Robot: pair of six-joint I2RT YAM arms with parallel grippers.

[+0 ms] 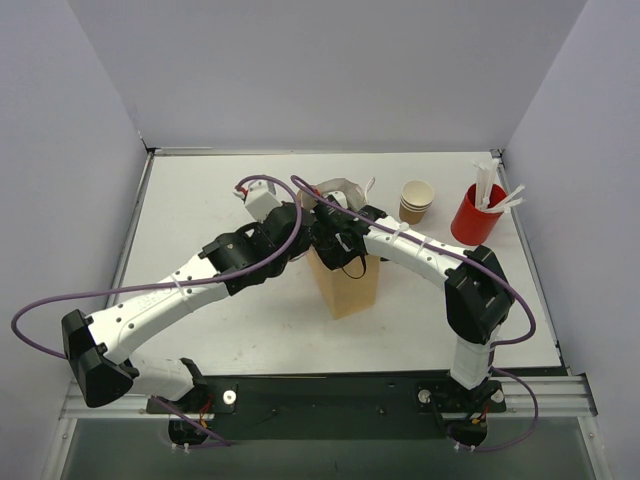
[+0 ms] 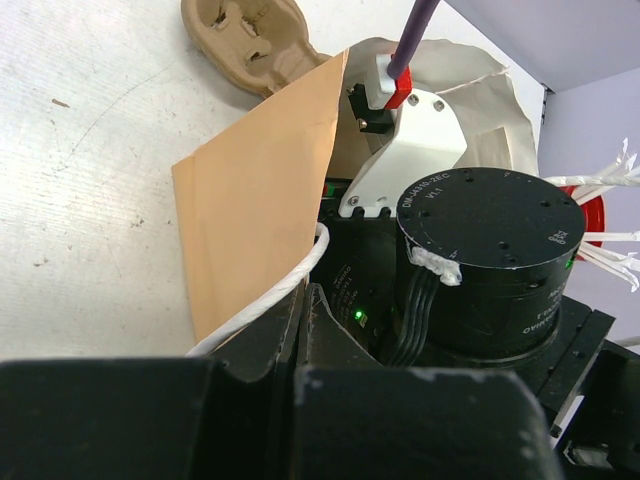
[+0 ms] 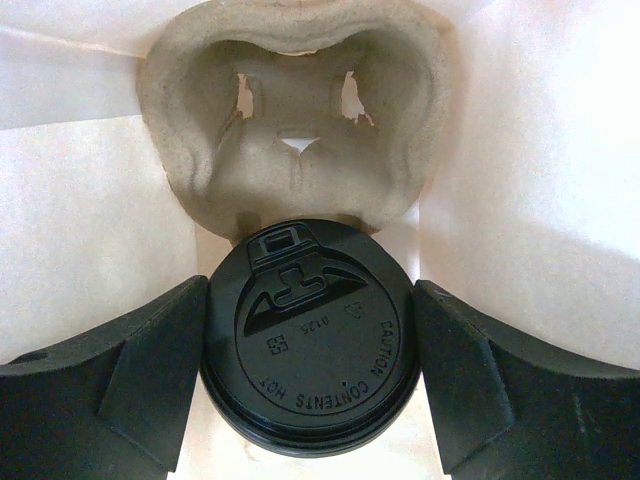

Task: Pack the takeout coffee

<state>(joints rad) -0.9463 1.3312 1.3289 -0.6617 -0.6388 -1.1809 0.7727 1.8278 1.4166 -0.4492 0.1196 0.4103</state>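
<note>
Right wrist: right claw (image 3: 310,345) grips takeout coffee (image 3: 312,405), lid (image 3: 300,300) hiding its sides; left claw (image 2: 305,330) closed, blurred.

black lid (image 3: 310,340): hides whatever sits beneath
left gripper (image 2: 300,330): blurred, fingertips indistinct
red cup (image 2: 592,215): mostly behind motor (image 2: 490,250)

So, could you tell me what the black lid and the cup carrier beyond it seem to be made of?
Black lid: likely moulded plastic, semi-gloss, with crisp embossed lettering. Cup carrier: apparently moulded paper pulp, matte grey-tan, fibrous with ragged cut-outs.
</note>
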